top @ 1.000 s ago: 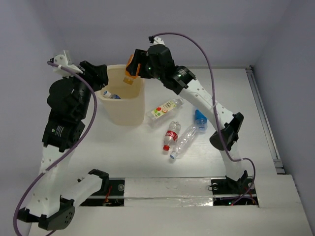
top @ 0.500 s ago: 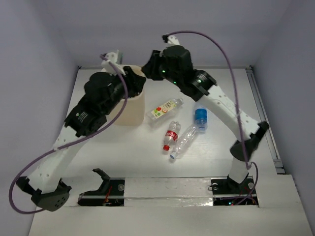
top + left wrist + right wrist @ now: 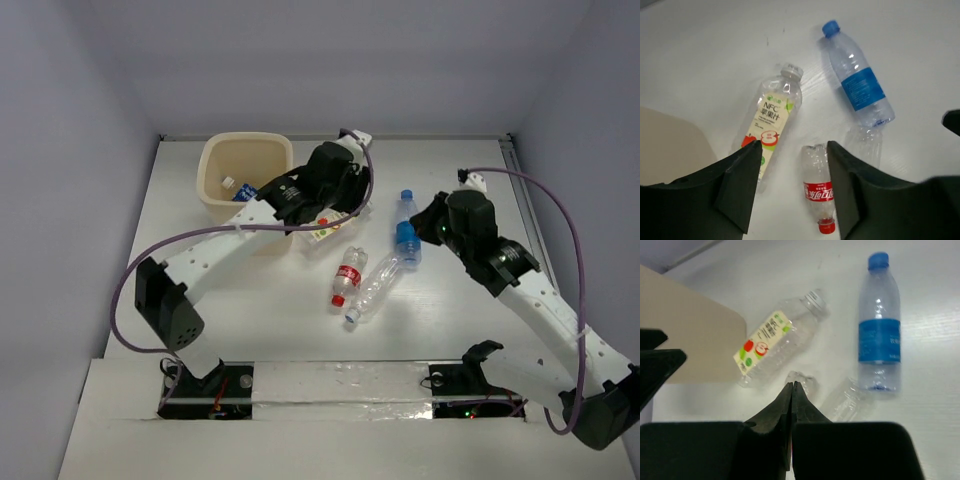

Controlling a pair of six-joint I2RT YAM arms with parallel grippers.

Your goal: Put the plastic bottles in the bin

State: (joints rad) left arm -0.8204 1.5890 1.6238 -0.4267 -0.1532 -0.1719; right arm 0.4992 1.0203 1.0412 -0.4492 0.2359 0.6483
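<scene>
Hovering spread wide over the white-green bottle [image 3: 771,122] on the worktop [image 3: 250,300], at 4 o'clock from the bin [image 3: 215,160], the left tool [image 3: 794,147] seems ready to grab it; the right tool [image 3: 791,385] hangs pinched together, empty.

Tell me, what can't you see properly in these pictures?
Bottles inside the bin: top view, too small to count.
White-green bottle: top view, left arm covers most.
Red-labelled bottle: right wrist view, shut right gripper hides nearly all.
Crushed bottle: left wrist view, left gripper's finger hides part.
</scene>
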